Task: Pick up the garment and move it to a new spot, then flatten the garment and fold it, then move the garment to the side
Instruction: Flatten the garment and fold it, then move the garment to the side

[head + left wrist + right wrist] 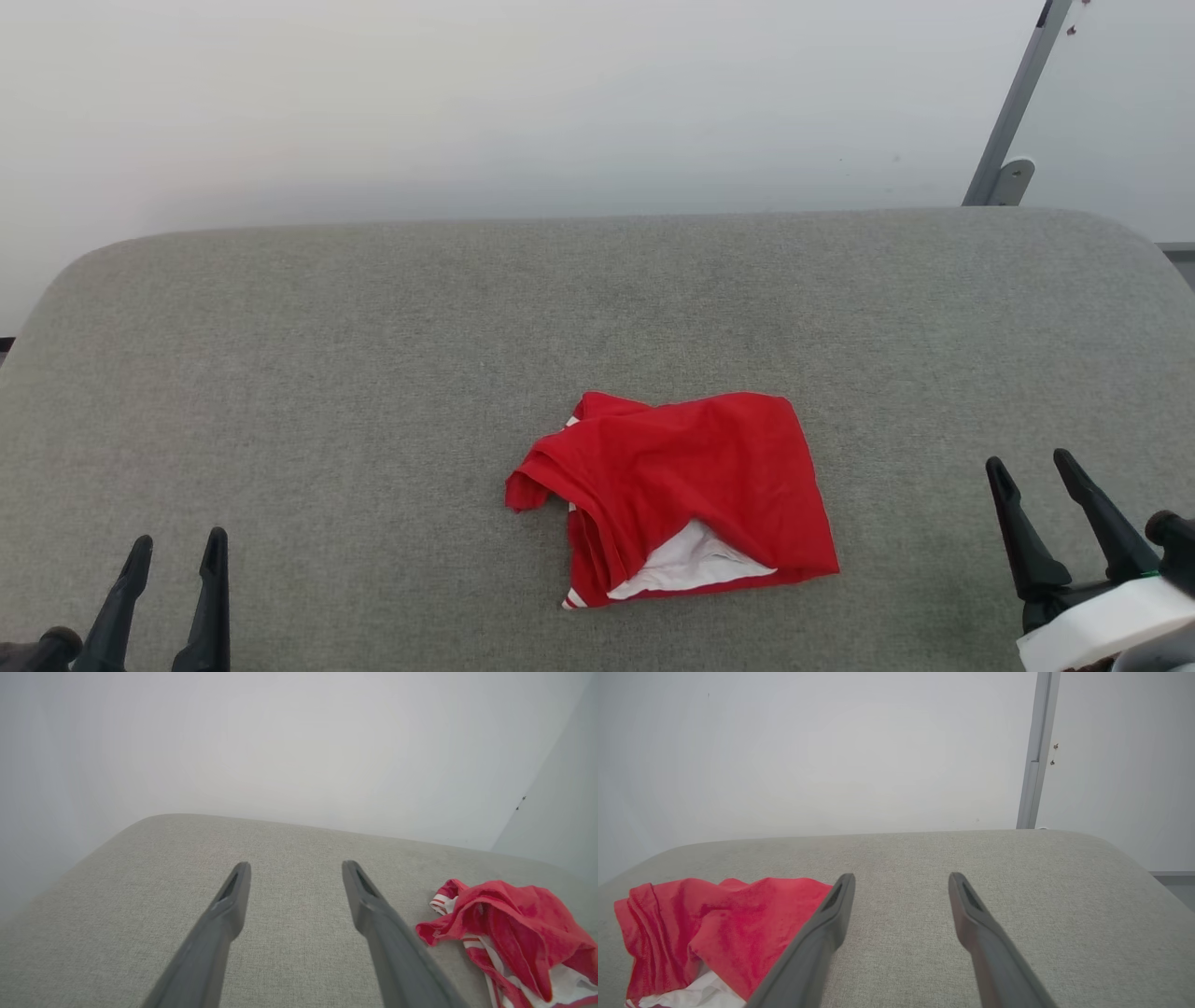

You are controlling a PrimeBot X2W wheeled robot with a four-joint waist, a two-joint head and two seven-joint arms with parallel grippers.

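Left gripper point(180, 537) sits at 8 o'clock in the head view, jaws apart, holding nothing. Right gripper point(1029, 459) sits at 4 o'clock, jaws likewise apart and empty. Garment point(691, 476) lies crumpled on the grey pad point(373, 327) between them, touching neither. Wall point(560, 93) stands at 12 o'clock, metal post point(1018, 103) at 1 o'clock

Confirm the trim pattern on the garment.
Red-and-white stripes along the garment trim; clearest in left wrist view.

Two long black pointed fingers on the left gripper point(179, 538), two more on the right gripper point(1030, 458). Narrow slot near each tip. White chunky wrist block point(1106, 625) at the right one's near end.
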